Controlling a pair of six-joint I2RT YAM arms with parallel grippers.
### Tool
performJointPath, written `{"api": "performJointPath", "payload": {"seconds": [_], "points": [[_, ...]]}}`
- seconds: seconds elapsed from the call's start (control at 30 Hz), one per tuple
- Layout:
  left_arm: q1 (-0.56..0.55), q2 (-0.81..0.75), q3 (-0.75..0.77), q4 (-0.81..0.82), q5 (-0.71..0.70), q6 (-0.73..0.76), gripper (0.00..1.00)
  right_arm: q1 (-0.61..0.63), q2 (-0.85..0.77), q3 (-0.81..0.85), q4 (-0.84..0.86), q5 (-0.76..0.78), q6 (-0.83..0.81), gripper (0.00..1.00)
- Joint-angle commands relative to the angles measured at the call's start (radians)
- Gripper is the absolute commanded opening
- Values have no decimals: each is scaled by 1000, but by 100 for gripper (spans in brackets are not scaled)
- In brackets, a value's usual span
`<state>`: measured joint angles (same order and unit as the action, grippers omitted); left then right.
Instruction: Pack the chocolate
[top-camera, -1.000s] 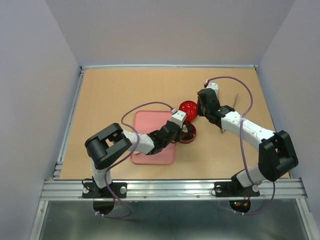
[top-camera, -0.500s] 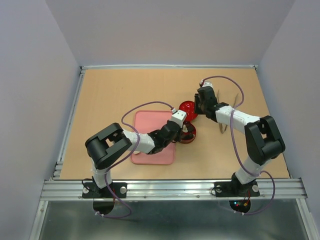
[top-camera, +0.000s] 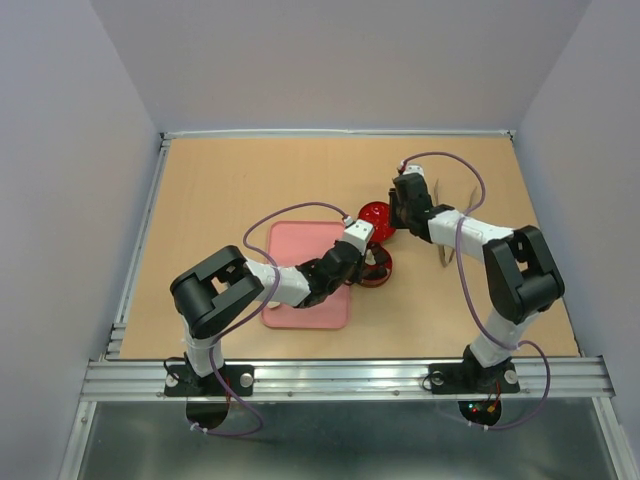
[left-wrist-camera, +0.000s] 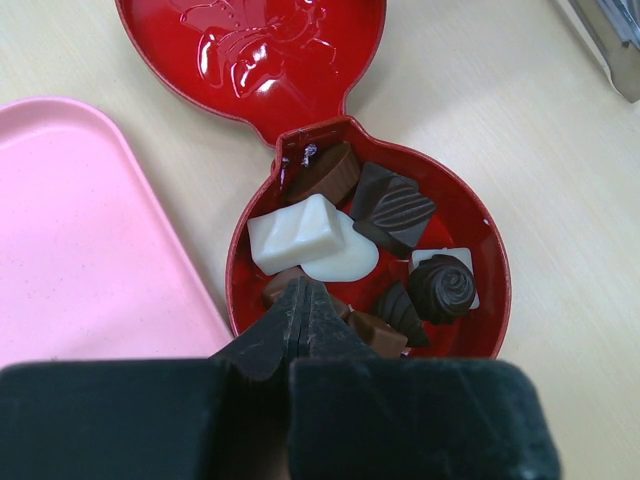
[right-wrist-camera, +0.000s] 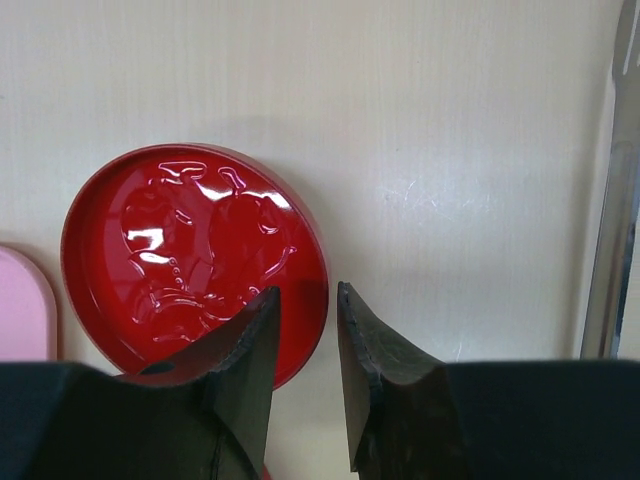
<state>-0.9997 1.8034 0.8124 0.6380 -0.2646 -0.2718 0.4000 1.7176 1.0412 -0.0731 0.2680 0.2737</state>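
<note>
Left tool (left-wrist-camera: 303, 295), jaws together, hangs over the chocolates (left-wrist-camera: 392, 212) in the red tin (left-wrist-camera: 497, 275); right tool (right-wrist-camera: 308, 300), jaws apart, hovers at the edge of the lid (right-wrist-camera: 180, 240).

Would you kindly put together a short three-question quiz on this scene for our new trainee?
1. True or false: the lid is closed over the tin.
2. Which one stands open, the left claw or the right claw?
3. Where do the chocolates lie? A: in the tin. B: in the lid. C: in the right claw.

Key
1. False: the lid lies beside the tin, which is uncovered.
2. The right claw. The left claw is shut, with its tip over the tin.
3. A.
</note>
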Motion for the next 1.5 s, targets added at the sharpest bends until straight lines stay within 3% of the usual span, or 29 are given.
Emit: {"api": "performJointPath", "payload": {"seconds": [0.0,0.17,0.7,0.93,1.47], "points": [[-2,-3,19,-21,-22,0,0,-9,34,71,52,27,-24,35],[-2,-6,21,-23,-24,0,0,-10,72,76,53,25,-27,34],[-1,31,45,-23,-25,2,0,-12,22,22,64,66,-64,1],[10,56,71,-23,-30,-7,0,-10,-102,-121,211,45,-65,0],[29,91,126,-17,-27,-12,0,46,-300,-311,312,45,-82,1]]}}
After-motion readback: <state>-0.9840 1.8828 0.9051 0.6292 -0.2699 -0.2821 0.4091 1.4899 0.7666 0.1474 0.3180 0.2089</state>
